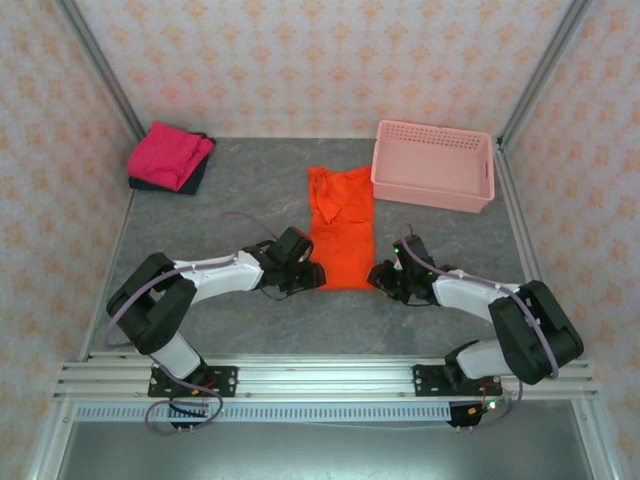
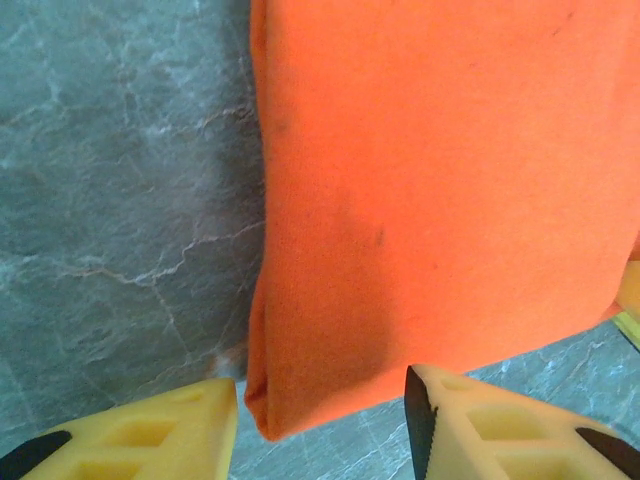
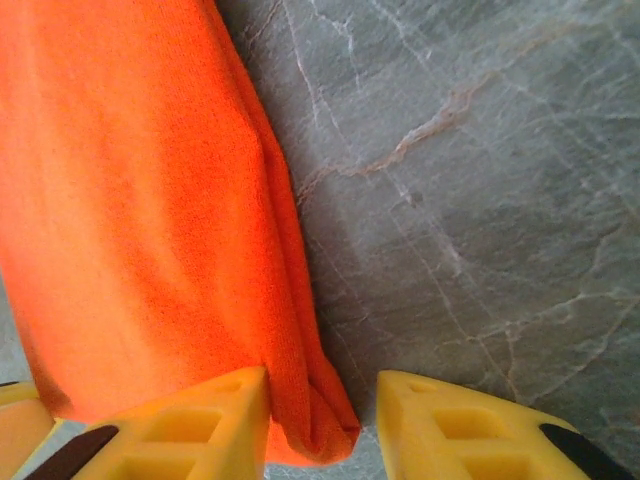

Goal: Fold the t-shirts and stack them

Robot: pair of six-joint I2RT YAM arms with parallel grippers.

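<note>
Lab test booth — wallpapered panels (image 1: 300, 60), aluminium frame rails (image 1: 320, 375).

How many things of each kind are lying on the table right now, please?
T-shirts: 3 (orange t-shirt, pink t-shirt, dark t-shirt under the pink one)
Baskets: 1 (pink basket)
Total: 4

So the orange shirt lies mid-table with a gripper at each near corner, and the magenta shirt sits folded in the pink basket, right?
Not quite. The top view shows the magenta shirt folded on the dark shirt at the far left, not in the pink basket. The orange shirt does lie mid-table, with the left gripper and right gripper at its near corners.
</note>
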